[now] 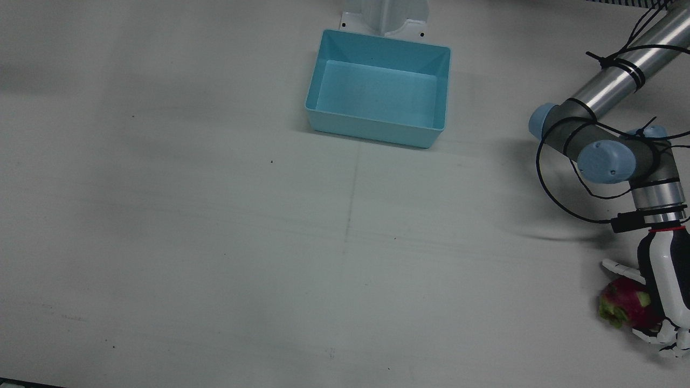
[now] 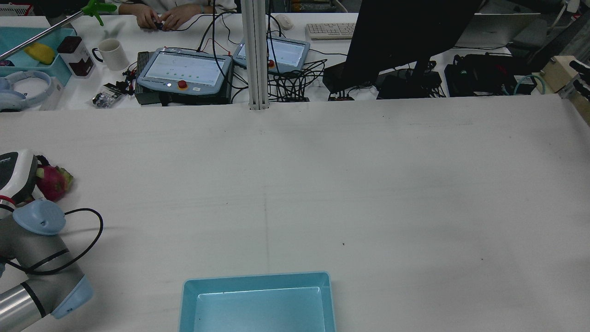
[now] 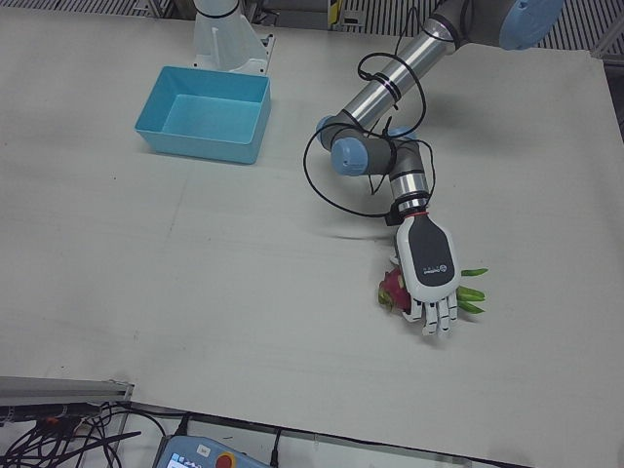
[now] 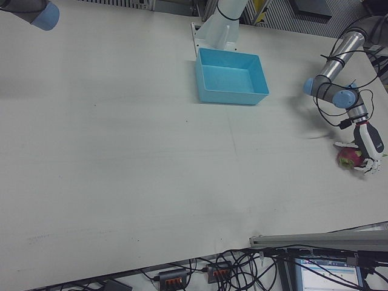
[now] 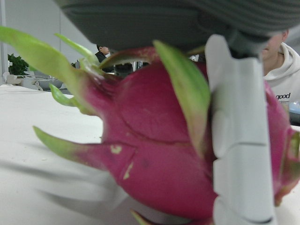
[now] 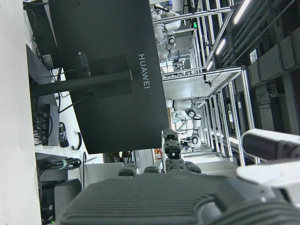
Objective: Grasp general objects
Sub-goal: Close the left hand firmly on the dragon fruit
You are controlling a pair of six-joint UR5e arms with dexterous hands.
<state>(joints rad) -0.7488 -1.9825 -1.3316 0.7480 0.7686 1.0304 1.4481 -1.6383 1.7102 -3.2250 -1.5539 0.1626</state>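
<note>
Dragon fruit point(image 1: 625, 310) is what we are after, and we find it lying on the white table point(image 1: 215, 242) near the front edge on the robot's left side. Going left to right across the front view, we first meet a broad bare stretch of table. Next comes the light blue bin point(image 1: 377, 86), which sits at the middle of the far edge, just before a white pedestal point(image 1: 385, 16) and well apart from the fruit. At the far right we reach our left arm point(image 1: 609, 145) and its left hand point(image 1: 666, 291).

That hand lies over the pink fruit with its white fingers point(image 1: 666, 339) reaching past it. In the left hand view we see one white finger point(image 5: 236, 136) pressed against the fruit's skin among the green scales, while the palm hangs close above it. The fruit rests on the table. In the left-front view the fruit's own green scales poke out from under the hand.

Our right hand point(image 6: 187, 197) shows only in its own view. Its fingers stand wide open, though only its dark palm and a few fingertips appear there.
</note>
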